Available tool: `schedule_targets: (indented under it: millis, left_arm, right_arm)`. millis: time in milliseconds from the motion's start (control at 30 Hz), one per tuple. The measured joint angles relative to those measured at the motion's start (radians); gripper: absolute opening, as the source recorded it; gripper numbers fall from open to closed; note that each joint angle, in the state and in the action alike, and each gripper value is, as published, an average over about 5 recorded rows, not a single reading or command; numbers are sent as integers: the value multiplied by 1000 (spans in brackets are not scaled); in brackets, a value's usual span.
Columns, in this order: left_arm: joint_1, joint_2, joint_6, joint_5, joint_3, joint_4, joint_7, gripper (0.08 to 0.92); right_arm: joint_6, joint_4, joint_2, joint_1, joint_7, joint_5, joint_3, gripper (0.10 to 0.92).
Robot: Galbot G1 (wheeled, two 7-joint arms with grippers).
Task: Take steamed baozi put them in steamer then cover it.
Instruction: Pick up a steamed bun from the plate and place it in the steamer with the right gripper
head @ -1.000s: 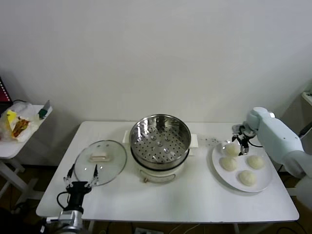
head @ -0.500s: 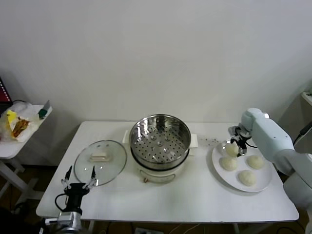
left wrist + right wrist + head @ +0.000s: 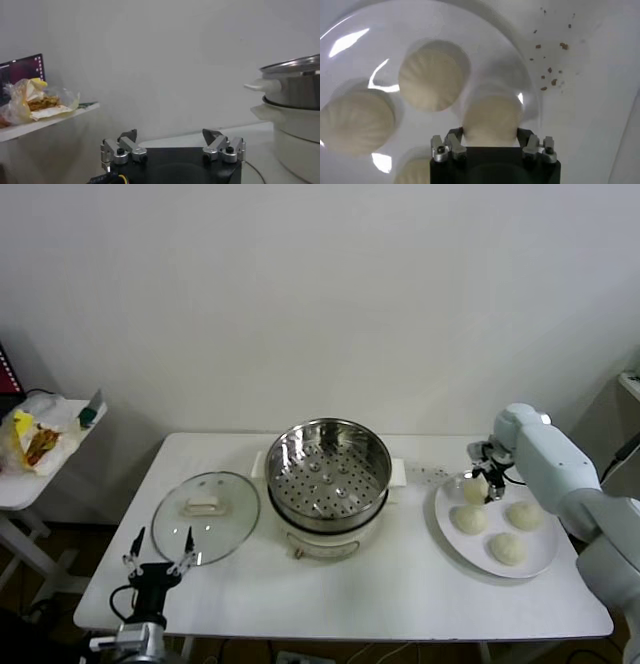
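Right gripper (image 3: pixel 490 137) squeezes its fingers onto a baozi (image 3: pixel 492 119) at the plate's (image 3: pixel 365 30) back edge; left gripper (image 3: pixel 172 145) waits, spread wide.

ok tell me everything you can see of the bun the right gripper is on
The bun is a pleated, cream-white dome of dough, matte. It sits on the white plate, at the rim nearest the steamer, close beside three like it. The right gripper straddles it from above, one finger at each flank. Its underside is hidden.
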Motion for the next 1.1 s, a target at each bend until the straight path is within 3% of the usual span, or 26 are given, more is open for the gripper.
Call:
schedule_targets:
  millis: [467,833,1100]
  left_arm:
    - [36,-3,-16,-20,-14,-12,-6,823]
    - [60,-9,-19,-26,-7,-16,-12,823]
    - [71,-16,-12,-25,3,-32,-11,823]
  right_arm:
    - [81,245,-41,295,-72,268,-347,696]
    - [209,350,122,536,-122,440,-539,696]
    - [286,362,252,549,-118,406,-576,696]
